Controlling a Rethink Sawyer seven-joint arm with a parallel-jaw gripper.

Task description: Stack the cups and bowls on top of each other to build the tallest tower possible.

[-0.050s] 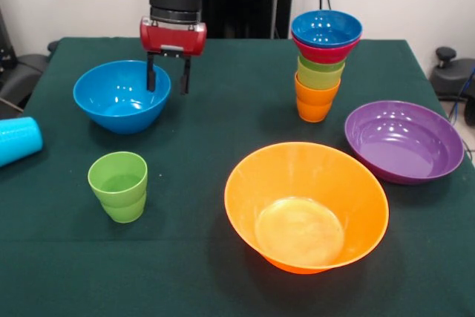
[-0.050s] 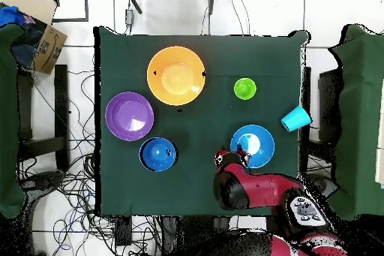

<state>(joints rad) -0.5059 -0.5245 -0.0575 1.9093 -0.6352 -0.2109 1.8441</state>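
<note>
1. The gripper hangs with its fingers spread, gripping nothing, at the rim of the lone blue bowl.
2. Near that bowl, a stepped green cup stands upright, and a light blue cup lies on its side at the bench edge.
3. The tower stands well apart: orange cup lowest, green cups, then a red bowl, with a blue bowl on top.
4. The purple bowl and the large orange bowl sit beside each other.
</note>
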